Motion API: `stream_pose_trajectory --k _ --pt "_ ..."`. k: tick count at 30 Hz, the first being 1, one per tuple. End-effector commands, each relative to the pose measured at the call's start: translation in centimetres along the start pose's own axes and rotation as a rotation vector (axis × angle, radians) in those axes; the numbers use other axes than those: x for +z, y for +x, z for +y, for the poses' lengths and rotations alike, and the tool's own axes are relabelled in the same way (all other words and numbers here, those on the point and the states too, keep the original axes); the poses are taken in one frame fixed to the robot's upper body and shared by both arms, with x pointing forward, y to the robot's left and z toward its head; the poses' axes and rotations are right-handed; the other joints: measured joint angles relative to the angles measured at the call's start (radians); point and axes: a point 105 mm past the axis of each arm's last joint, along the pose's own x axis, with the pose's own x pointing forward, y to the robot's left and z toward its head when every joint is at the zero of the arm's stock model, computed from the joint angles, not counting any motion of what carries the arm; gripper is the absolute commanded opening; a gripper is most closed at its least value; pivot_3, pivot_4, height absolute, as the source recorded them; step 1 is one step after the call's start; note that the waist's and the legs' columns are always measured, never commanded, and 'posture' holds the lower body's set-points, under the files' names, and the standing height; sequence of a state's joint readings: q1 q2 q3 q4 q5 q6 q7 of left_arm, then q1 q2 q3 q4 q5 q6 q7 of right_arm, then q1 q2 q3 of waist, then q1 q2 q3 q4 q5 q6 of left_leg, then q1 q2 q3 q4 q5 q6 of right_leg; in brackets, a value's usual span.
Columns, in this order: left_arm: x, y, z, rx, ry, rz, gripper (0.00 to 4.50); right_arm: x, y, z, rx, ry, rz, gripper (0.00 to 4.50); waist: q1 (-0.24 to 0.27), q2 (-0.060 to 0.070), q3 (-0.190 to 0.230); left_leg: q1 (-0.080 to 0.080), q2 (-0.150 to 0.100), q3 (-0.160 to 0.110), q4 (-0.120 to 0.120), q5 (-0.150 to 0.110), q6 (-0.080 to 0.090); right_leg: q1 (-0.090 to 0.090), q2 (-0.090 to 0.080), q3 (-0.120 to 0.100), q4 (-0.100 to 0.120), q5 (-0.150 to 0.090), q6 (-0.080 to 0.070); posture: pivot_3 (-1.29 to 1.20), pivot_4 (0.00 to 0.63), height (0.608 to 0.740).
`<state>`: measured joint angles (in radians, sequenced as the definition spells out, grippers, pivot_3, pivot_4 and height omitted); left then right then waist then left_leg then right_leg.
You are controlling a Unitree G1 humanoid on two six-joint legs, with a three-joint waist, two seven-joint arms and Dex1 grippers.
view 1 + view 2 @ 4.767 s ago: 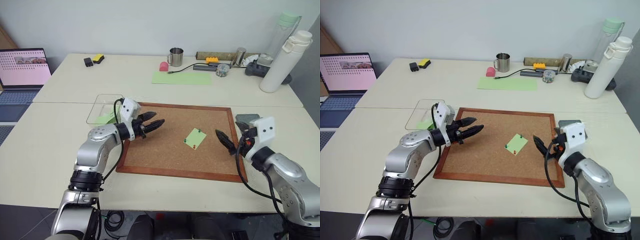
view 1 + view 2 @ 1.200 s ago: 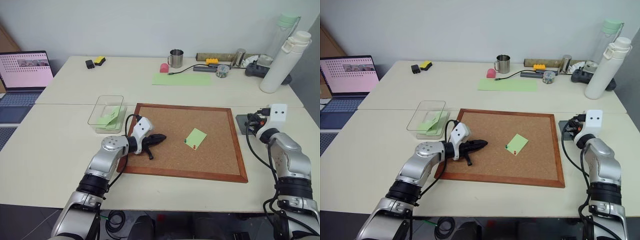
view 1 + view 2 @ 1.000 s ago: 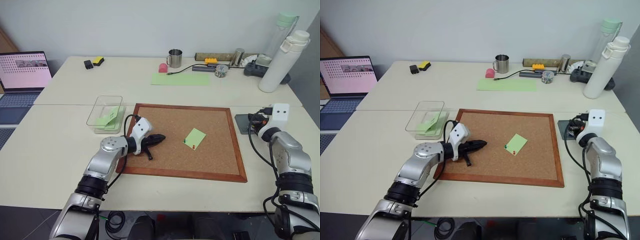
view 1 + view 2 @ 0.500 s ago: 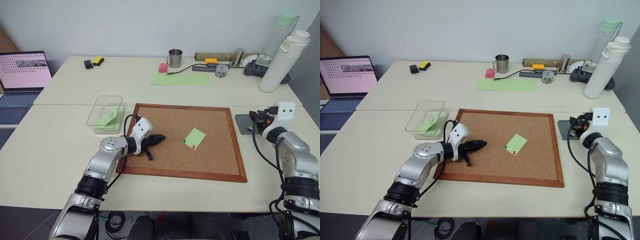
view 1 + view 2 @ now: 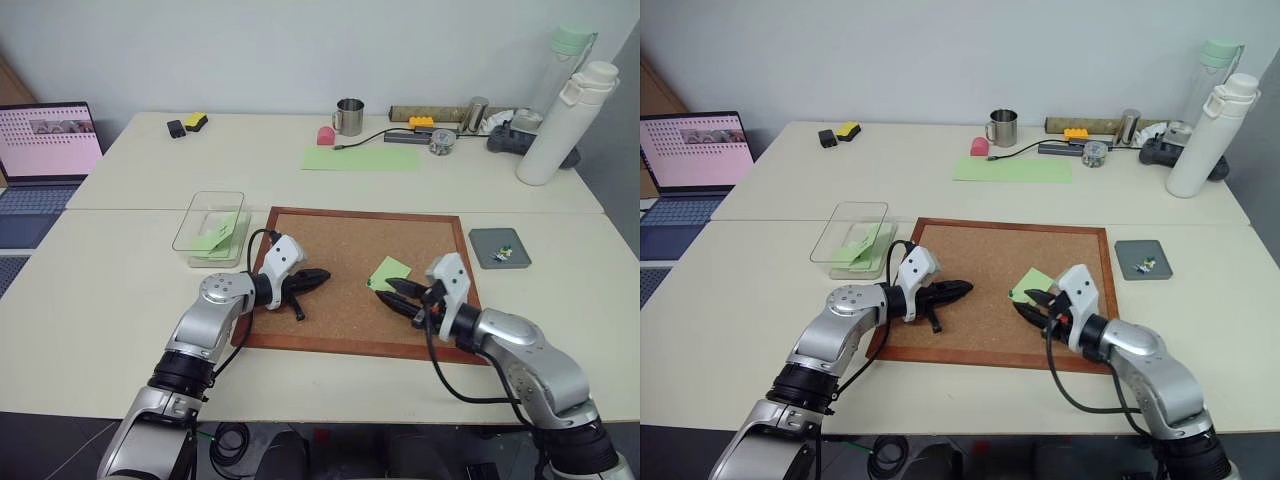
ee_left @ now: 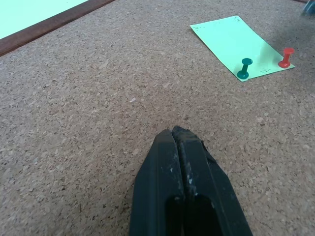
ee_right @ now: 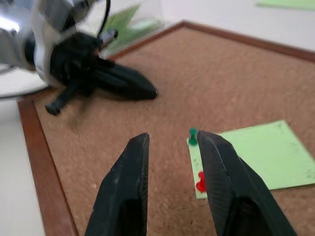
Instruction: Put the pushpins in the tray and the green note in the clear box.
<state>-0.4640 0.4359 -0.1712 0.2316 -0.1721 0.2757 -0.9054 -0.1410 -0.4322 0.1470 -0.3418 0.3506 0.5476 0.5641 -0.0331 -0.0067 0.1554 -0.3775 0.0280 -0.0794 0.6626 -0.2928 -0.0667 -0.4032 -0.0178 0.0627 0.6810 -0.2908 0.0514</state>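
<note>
The green note (image 5: 391, 270) lies on the corkboard (image 5: 340, 245), held by a green pushpin (image 7: 193, 136) and a red pushpin (image 7: 201, 183) at its near corner. My right gripper (image 5: 384, 292) hovers partly open just in front of that corner, with the pins close to its fingertips. To the left, my left gripper (image 5: 322, 273) rests shut and empty on the cork, pointing toward the note (image 6: 236, 42). The dark grey tray (image 5: 485, 240) sits right of the board with small pins in it. The clear box (image 5: 200, 215) stands at the board's left and holds green paper.
A laptop (image 5: 45, 140) is at the far left. Along the back of the table are a metal mug (image 5: 351, 115), a large pale green sheet (image 5: 362, 157), cables and small items, and a tall white bottle (image 5: 560, 125) at the right.
My right arm has swung from the tray at the right over to the pinned corner of the note. The left arm has moved down and closed its gripper.
</note>
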Motion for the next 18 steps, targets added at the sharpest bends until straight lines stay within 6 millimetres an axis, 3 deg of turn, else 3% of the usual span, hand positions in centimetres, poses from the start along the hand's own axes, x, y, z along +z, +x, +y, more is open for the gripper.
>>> stream_pose_trajectory --k 1,18 --pt "-1.9 -0.3 -0.3 -0.001 -0.02 0.08 0.0 0.8 0.7 -0.6 -0.041 -0.051 -0.031 1.57 0.0 0.0 0.0 0.0 0.0 0.0 0.0 0.0 0.0 0.0 0.0 0.0 0.0 0.0 0.0 0.0 0.15 0.74" --pt "-2.0 -0.6 -0.4 0.011 -0.026 0.083 0.0 -1.0 1.9 -0.1 -0.007 -0.021 0.027 1.57 0.0 0.0 0.0 0.0 0.0 0.0 0.0 0.0 0.0 0.0 0.0 0.0 0.0 0.0 0.0 0.0 0.15 0.74"
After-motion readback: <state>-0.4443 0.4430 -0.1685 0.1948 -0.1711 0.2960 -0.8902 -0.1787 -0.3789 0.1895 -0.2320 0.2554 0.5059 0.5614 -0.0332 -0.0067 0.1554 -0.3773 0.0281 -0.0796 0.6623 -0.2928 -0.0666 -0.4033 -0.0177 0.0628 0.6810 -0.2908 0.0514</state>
